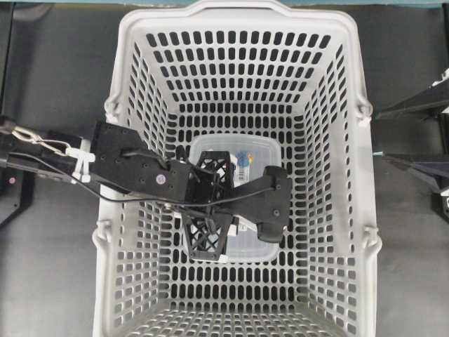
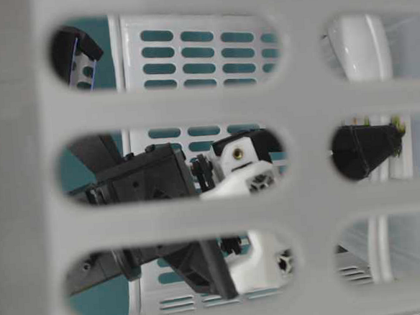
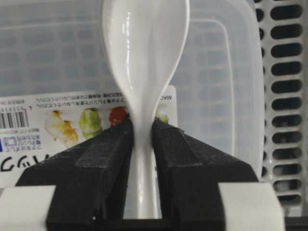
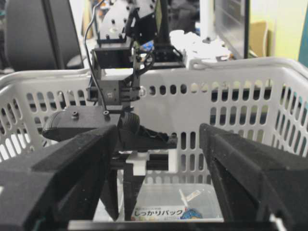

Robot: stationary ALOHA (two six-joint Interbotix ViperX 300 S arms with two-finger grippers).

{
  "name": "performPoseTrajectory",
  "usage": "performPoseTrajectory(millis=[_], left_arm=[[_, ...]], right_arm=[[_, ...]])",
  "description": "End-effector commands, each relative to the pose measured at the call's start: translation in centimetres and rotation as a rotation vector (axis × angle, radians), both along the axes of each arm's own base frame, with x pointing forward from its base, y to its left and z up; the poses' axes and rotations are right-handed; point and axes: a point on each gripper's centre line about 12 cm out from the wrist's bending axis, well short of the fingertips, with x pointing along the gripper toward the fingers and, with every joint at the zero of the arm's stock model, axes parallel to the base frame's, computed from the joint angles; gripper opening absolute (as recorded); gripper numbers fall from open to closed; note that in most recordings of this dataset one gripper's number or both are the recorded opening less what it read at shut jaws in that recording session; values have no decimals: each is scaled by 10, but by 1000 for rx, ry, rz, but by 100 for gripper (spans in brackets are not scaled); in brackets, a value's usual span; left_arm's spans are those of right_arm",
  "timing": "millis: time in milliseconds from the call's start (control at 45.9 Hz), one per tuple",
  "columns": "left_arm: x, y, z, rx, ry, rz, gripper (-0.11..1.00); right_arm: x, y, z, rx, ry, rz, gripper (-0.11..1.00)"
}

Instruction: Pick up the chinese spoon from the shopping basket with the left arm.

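The chinese spoon (image 3: 144,57) is glossy white, and its bowl points away over the clear lidded container (image 3: 216,72). My left gripper (image 3: 143,126) is shut on the spoon's narrow handle, one black pad pressing each side. From overhead the left arm reaches in from the left, and the left gripper (image 1: 214,202) is deep inside the grey shopping basket (image 1: 126,84), above the container (image 1: 259,151); the arm hides the spoon there. My right gripper (image 4: 158,139) stands open and empty outside the basket's right wall (image 4: 231,96), looking across at the left arm (image 4: 115,82).
The clear container (image 4: 192,202) with its printed label lies on the basket floor, mid-basket. The slotted walls rise on all sides round the left gripper. The right gripper (image 1: 382,135) sits just beyond the right rim, over the dark table.
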Motion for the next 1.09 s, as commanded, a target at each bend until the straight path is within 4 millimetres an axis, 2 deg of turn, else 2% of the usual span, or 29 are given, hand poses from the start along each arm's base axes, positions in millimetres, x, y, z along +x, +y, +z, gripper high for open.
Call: performPoseTrajectory(millis=[0, 153, 371, 523, 632, 1068], left_arm=[[4, 2, 35, -8, -78, 5, 13], [5, 1, 88, -16, -140, 8, 13], [-6, 1, 160, -14, -110, 18, 13], [-14, -1, 198, -16, -99, 20, 13], [-17, -1, 209, -26, -91, 41, 13], [-13, -2, 204, -34, -69, 65, 13]], right_arm=[[1, 0, 3, 2, -8, 1, 67], [1, 0, 3, 5, -8, 1, 67], [1, 0, 3, 3, -8, 1, 67], [1, 0, 3, 3, -8, 1, 67], [1, 0, 4, 5, -11, 1, 67], [1, 2, 3, 3, -8, 9, 67]])
